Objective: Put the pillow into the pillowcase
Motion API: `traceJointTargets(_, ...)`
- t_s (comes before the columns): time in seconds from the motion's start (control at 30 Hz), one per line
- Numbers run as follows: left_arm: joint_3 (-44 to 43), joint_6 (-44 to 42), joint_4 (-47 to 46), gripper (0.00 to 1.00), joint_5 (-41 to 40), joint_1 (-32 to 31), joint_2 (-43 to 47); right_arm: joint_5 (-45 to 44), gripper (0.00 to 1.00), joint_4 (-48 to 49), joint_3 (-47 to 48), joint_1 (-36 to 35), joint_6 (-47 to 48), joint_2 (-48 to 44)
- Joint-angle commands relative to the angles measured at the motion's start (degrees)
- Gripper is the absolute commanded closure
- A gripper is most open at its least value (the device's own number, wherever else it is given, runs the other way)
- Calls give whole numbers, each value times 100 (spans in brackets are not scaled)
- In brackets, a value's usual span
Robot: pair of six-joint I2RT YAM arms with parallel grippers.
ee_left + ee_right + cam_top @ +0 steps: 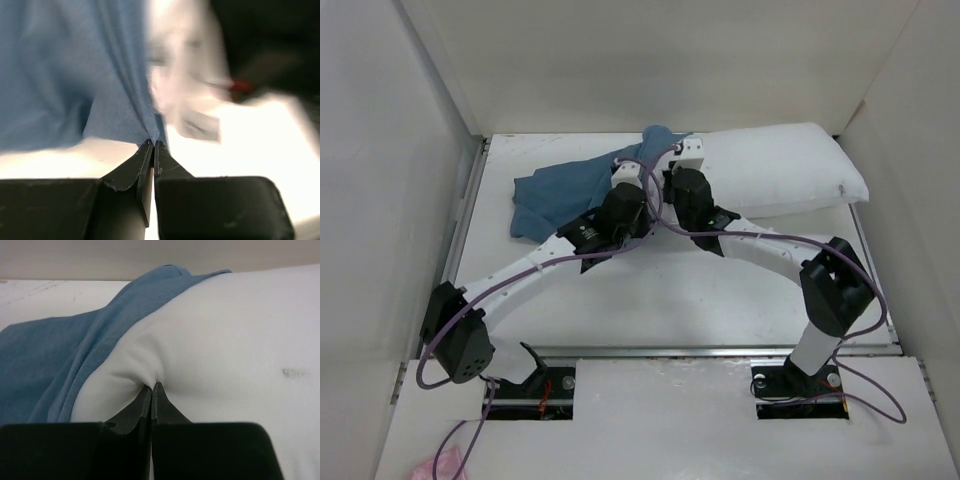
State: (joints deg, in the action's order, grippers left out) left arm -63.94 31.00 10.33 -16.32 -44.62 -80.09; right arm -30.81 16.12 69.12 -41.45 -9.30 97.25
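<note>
We log the left tool [152,145] pinching a fold of blue pillowcase [60,75] and the right tool [151,388] pinching the white pillow [230,335], far across the table [650,300], probably to draw the cloth over the pillow's left end.

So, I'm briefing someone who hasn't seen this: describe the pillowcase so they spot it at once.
On the white table, look along the far edge, where a plump white pillow lies to the right. The pillowcase is the limp cloth heaped left of it, one edge draped over the pillow's end and pinched by the left claw. It's the only blue, wrinkled thing there.
</note>
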Motion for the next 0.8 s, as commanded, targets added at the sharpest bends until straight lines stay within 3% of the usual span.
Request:
traceJointTargets(0.0,-582,-339,-109,100,637,-371,363,-778,100,1056,277,-144,-633,214)
traceJointTargets(0.07,-925,-429,-49,100,1094,-468,363,-472,100,1165,364,-144,-1072,354)
traceJointTargets(0.17,-1172,-499,-48,100,1095,-539,310,-391,100,1078,619,-205,-1162,470)
traceJointTargets(0.47,-1770,-393,-189,100,1095,-539,319,241,100,807,-399,-267,-2320,777)
traceJointTargets(0.57,-1771,-253,-251,100,745,-539,258,846,100,700,-810,-267,-2436,586)
traceJointTargets(0.6,-1832,-253,-190,99,605,-539,171,1083,100,1091,-1013,-267,-2253,463)
traceJointTargets(0.7,-1763,37,21,84,954,-398,-234,1822,96,1684,-1620,-267,-1892,-39)
traceJointTargets(0.73,-1762,37,22,66,1059,-398,-330,1876,90,1684,-1621,-267,-1839,-170)
traceJointTargets(0.77,-1701,37,109,59,1060,-398,-410,2242,82,1736,-1691,-197,-1673,-302)
